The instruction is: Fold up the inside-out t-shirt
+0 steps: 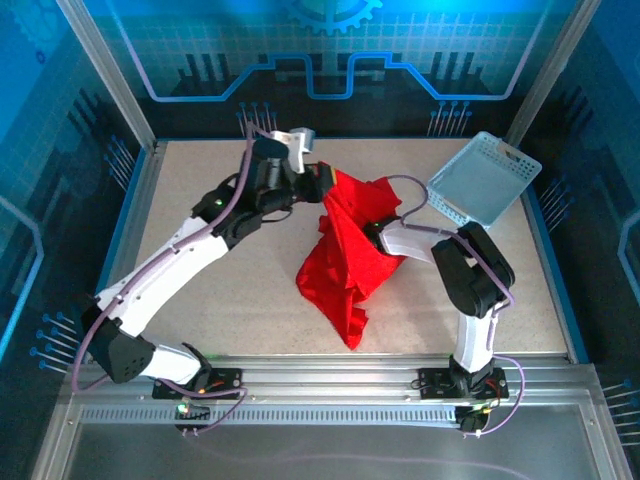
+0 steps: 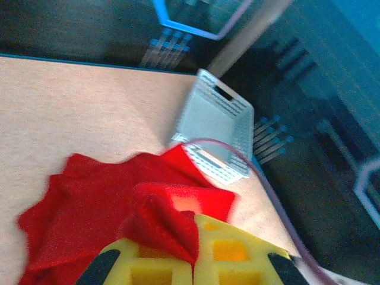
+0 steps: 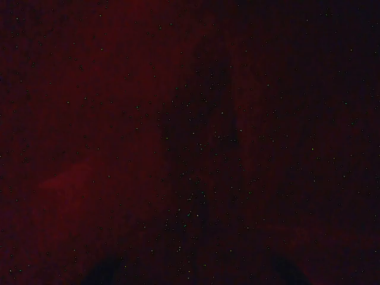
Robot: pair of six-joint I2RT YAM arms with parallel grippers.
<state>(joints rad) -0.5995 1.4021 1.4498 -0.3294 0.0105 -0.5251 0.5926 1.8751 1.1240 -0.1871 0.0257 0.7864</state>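
T-shirt [image 1: 345, 255] bunched mid-table, long axis running toward the near edge. Left gripper [image 1: 324, 183] pinches its far top corner, fingers pressed together — right gripper [image 1: 378, 238] closed, buried in cloth just beside, likely gripping a fold.

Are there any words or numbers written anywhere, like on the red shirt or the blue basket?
None can be read. The red t-shirt is plain where it shows, the basket has no label, and the back wall has a gear drawing and lines, no letters.
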